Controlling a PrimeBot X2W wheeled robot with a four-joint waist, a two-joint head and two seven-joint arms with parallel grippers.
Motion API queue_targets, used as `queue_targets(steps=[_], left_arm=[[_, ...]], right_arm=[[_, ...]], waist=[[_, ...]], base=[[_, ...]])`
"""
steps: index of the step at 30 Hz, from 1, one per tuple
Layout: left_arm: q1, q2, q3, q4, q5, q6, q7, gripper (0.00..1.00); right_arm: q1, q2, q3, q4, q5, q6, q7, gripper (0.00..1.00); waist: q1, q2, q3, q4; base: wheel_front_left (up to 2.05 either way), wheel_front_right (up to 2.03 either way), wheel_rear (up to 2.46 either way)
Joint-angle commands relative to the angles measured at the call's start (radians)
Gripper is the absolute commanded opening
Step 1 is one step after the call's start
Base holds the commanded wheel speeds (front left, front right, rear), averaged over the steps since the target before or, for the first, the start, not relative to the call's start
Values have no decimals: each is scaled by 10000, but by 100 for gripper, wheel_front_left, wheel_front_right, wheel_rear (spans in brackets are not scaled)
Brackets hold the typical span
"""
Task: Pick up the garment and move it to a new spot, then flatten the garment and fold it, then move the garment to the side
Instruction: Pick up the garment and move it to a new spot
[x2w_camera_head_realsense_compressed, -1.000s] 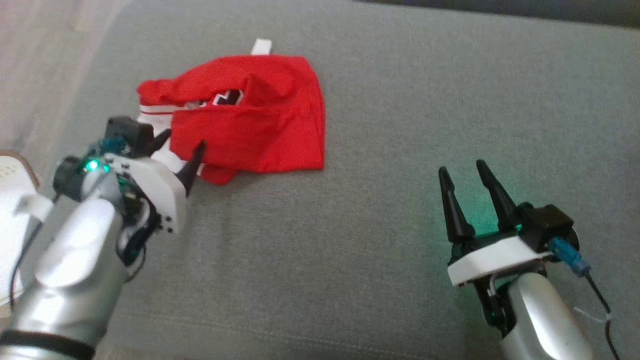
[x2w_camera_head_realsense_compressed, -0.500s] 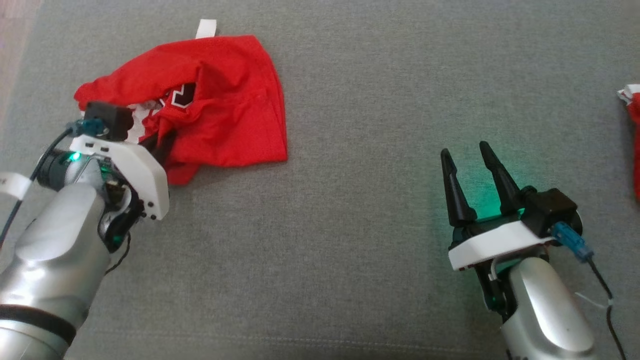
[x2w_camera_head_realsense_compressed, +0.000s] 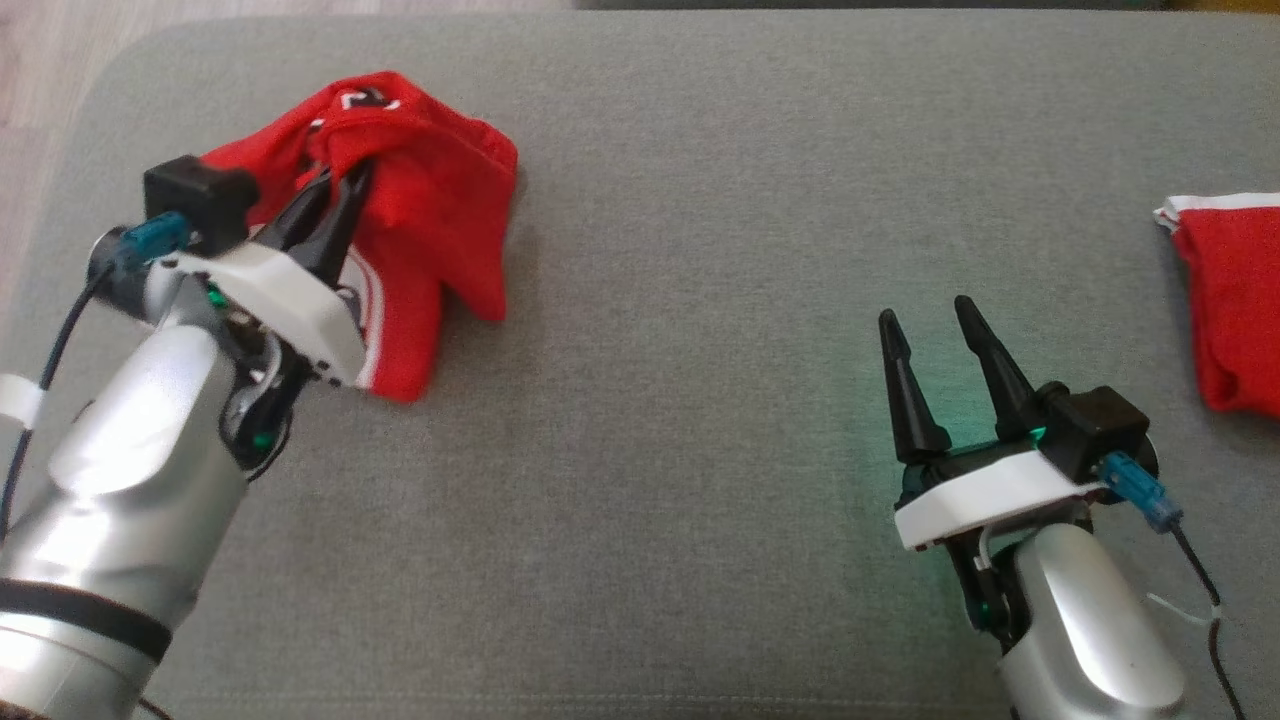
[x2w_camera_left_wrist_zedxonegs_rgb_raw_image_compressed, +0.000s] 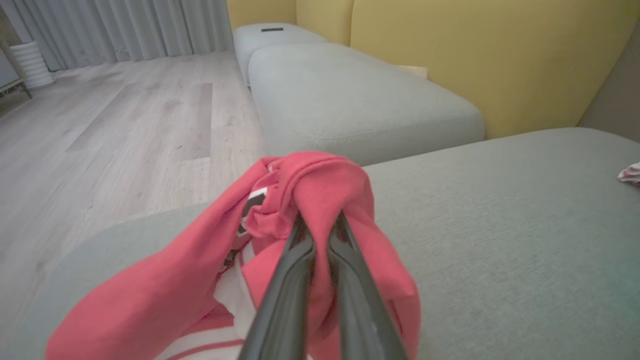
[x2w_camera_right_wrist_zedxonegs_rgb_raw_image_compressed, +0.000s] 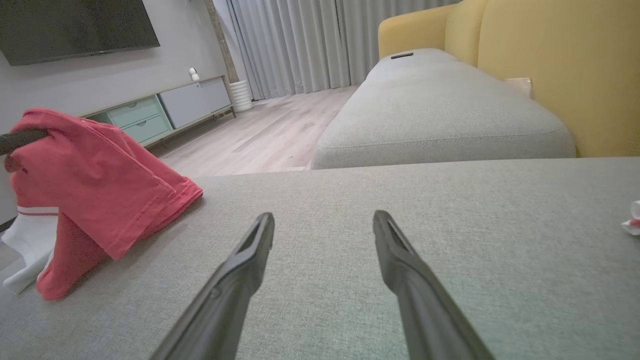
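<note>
Item: the left pincer (x2w_camera_head_realsense_compressed: 345, 185) is clamping tight on a bunched fold of the red garment (x2w_camera_head_realsense_compressed: 440, 230), which is hanging partly raised over the left end of the grey sofa seat (x2w_camera_head_realsense_compressed: 700, 350). Item: the right pincer (x2w_camera_head_realsense_compressed: 925, 312) is idling wide open, empty, well apart. Progress: pick-up is happening; relocating, flattening, folding and setting aside are remaining. A second earlier the left pincer was gaping beside the lying garment.

On the cushion (x2w_camera_head_realsense_compressed: 650, 420): garment (x2w_camera_head_realsense_compressed: 445, 225) at left, second garment (x2w_camera_head_realsense_compressed: 1235, 300) far right
</note>
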Motion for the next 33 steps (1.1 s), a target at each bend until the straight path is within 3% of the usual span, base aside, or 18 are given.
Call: queue_targets(steps=[1,13,27,29,33], left_arm=[[-621,240,472,-566,109,102,-166,0],[-665,-396,200,-2304,495,499,-246,0],[-1423,-2315,-257,-2556,644,1008,-202,0],[-1385,-2492,-420,-2287,689,1041,-150,100],[-1057,-2641,-738,-1747,731,1009,-84,100]], right_arm=[[-23,7,245,-260,76,-9,-108,100],[-136,7,322,-343,302,-9,-134,100],[-314,7,437,-611,623,-9,-138,100],[-279,7,414,-634,640,-9,-138,100],[-192,7,363,-678,632,-9,-138,100]], waist=[[1,0,-144,-143],[1,0,-210,-939],[1,0,-125,-2302],[1,0,-123,-2373],[1,0,-128,-2388]], base=[[0,0,0],[0,0,0],[0,0,0],[0,0,0],[0,0,0]])
